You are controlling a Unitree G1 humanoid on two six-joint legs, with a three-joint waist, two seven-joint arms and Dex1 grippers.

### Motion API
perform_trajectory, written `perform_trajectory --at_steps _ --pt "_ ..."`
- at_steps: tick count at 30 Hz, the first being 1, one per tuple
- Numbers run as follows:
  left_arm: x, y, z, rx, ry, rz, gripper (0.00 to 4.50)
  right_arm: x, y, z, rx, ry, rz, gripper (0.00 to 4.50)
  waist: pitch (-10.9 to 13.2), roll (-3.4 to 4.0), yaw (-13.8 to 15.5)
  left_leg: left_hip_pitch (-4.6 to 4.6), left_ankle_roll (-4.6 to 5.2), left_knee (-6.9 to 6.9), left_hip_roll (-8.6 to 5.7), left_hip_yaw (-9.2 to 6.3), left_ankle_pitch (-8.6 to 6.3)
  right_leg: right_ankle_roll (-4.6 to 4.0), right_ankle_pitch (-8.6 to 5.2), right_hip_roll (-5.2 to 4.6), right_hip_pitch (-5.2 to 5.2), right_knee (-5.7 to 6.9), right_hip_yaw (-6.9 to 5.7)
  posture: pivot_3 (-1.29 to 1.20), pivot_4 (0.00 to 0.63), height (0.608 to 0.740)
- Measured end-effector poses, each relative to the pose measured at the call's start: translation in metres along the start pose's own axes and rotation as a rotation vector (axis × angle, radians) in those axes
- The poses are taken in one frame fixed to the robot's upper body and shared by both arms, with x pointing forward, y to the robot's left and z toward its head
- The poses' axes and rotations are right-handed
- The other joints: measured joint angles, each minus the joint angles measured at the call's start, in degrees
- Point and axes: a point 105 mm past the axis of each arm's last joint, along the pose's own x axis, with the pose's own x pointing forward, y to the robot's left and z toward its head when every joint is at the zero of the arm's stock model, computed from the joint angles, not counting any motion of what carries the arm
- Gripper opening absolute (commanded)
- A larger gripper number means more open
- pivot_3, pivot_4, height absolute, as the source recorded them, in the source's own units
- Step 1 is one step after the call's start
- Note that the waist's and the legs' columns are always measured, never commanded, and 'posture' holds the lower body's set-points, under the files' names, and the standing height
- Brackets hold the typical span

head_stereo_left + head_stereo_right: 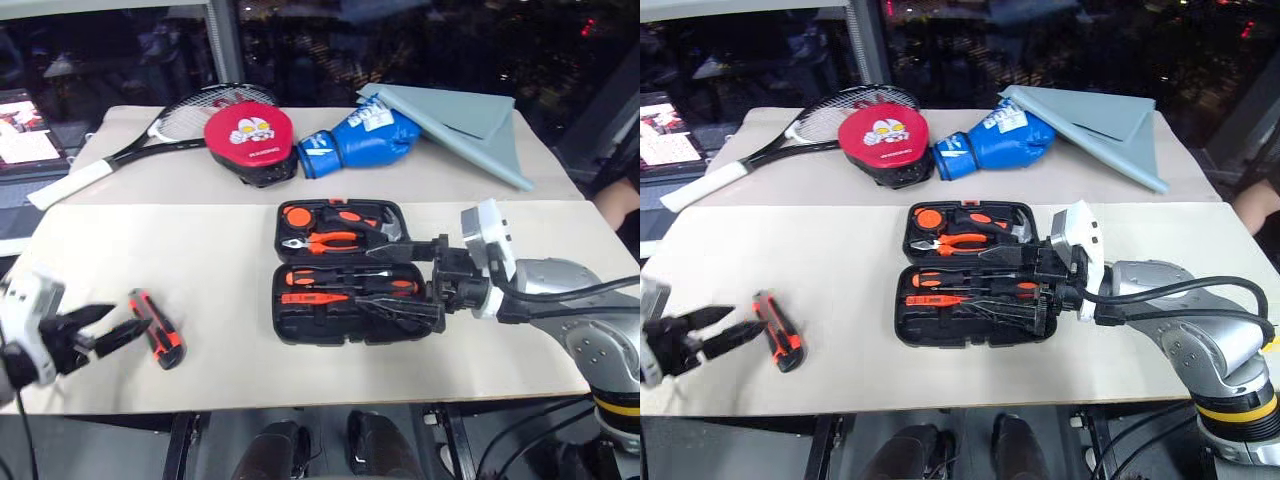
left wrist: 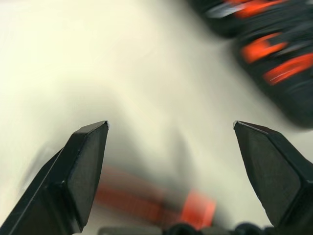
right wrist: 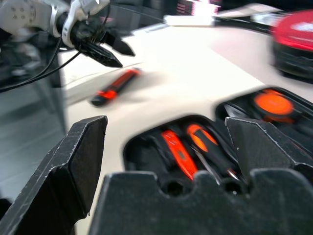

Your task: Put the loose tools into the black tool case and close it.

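Tabletop (image 1: 230, 330): utility knife (image 1: 156, 328) beside left gripper (image 1: 120, 327).

- This looks like a staged test or demo room in an office-type building, not a home or a real workshop.
- Dark glazing with a grey mullion (image 1: 225, 45) runs behind the counter (image 1: 130, 260); small lights show through the glass, like a city at night.
- The counter is plain, pale and bare-topped, made of two slabs pushed together.
- The things on it are an unrelated mix: a tennis racket (image 1: 160, 125), a red round punch pad (image 1: 247, 135), a blue boxing glove (image 1: 360, 137), a folded grey cloth (image 1: 470, 120), and an open black tool case (image 1: 345, 272).
- Black cables (image 1: 560, 292) trail from a robot arm at the counter's edge.
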Motion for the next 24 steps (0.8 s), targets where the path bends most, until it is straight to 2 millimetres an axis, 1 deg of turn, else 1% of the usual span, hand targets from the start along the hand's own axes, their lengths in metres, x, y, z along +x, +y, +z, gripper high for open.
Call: perform_trajectory --at_steps 2,5,10,13,15,16,18,20,22,23,24 --pt "0.008 -0.001 -0.002 -0.012 0.041 0.011 4.44 0.0 0.001 0.0 -0.007 -0.007 -0.018 4.5 0.0 -0.01 -0.2 0.0 -0.03 -0.05 0.01 -0.01 0.0 -0.02 -0.01 0.02 -0.03 -0.01 0.01 0.0 0.15 0.732" --pt "0.013 -0.001 0.004 -0.04 0.052 0.028 4.44 0.0 0.004 -0.001 -0.008 -0.015 -0.039 4.5 0.0 0.0 -0.2 0.01 -0.13 -0.06 0.01 -0.05 0.06 -0.04 -0.03 0.0 0.02 -0.01 0.04 0.0 0.15 0.732" --pt "0.023 -0.013 0.007 -0.047 0.109 0.01 4.44 0.003 0.009 -0.003 -0.007 -0.032 -0.071 4.5 0.0 0.02 0.0 0.23 -0.18 -0.05 -0.02 -0.05 0.08 -0.02 -0.04 -0.03 0.26 0.01 0.1 0.0 0.15 0.732" --pt "0.025 -0.015 0.014 -0.064 0.129 0.017 4.44 0.002 0.01 -0.004 -0.004 -0.036 -0.095 4.5 0.0 -0.02 0.0 0.23 -0.2 -0.05 -0.01 -0.06 0.1 -0.02 -0.04 0.0 0.22 0.07 0.09 0.0 0.15 0.732" --pt "0.025 -0.017 0.03 -0.099 0.083 0.023 4.44 0.001 0.01 -0.005 0.005 -0.04 -0.11 4.5 0.0 -0.06 0.1 0.18 -0.23 -0.05 0.0 -0.09 0.11 -0.03 -0.03 0.01 0.15 0.07 0.08 0.0 0.15 0.732" --pt "0.023 -0.02 0.05 -0.123 0.012 0.025 4.44 0.001 0.009 -0.005 0.006 -0.043 -0.116 4.5 0.1 -0.1 0.3 0.12 -0.26 -0.04 -0.01 -0.11 0.13 -0.05 -0.03 0.01 0.12 0.05 0.07 0.0 0.15 0.732" --pt "0.01 -0.022 0.08 -0.123 -0.097 0.043 4.44 0.001 0.009 -0.005 0.006 -0.05 -0.118 4.5 0.1 -0.12 0.3 0.11 -0.26 -0.06 -0.04 -0.09 0.13 -0.05 -0.02 0.01 0.13 0.0 0.08 0.0 0.15 0.732" --pt "-0.002 -0.019 0.094 -0.124 -0.157 0.074 4.44 0.002 0.01 -0.005 0.008 -0.055 -0.118 4.5 0.1 -0.12 -0.1 0.12 -0.27 -0.21 -0.1 0.04 0.14 -0.05 -0.02 0.02 0.08 -0.03 0.07 0.0 0.15 0.732" --pt "-0.009 -0.021 0.098 -0.117 -0.168 0.075 4.44 0.005 0.011 -0.005 0.014 -0.063 -0.107 4.5 0.1 -0.12 -0.5 0.12 -0.3 -0.35 -0.11 0.05 0.16 -0.06 -0.02 0.04 0.05 -0.01 0.05 0.0 0.15 0.732" --pt "-0.012 -0.019 0.09 -0.107 -0.141 0.09 4.44 0.008 0.013 -0.004 0.014 -0.07 -0.088 4.5 0.1 -0.12 -0.8 0.15 -0.34 -0.48 -0.08 0.08 0.18 -0.06 -0.02 0.16 -0.03 -0.02 0.05 0.0 0.15 0.732" --pt "-0.012 -0.015 0.077 -0.095 -0.088 0.118 4.44 0.01 0.013 -0.005 0.013 -0.075 -0.079 4.5 0.1 -0.11 -1.2 0.23 -0.43 -0.69 -0.09 0.14 0.23 -0.07 -0.03 0.2 -0.02 0.01 0.07 0.0 0.15 0.732"
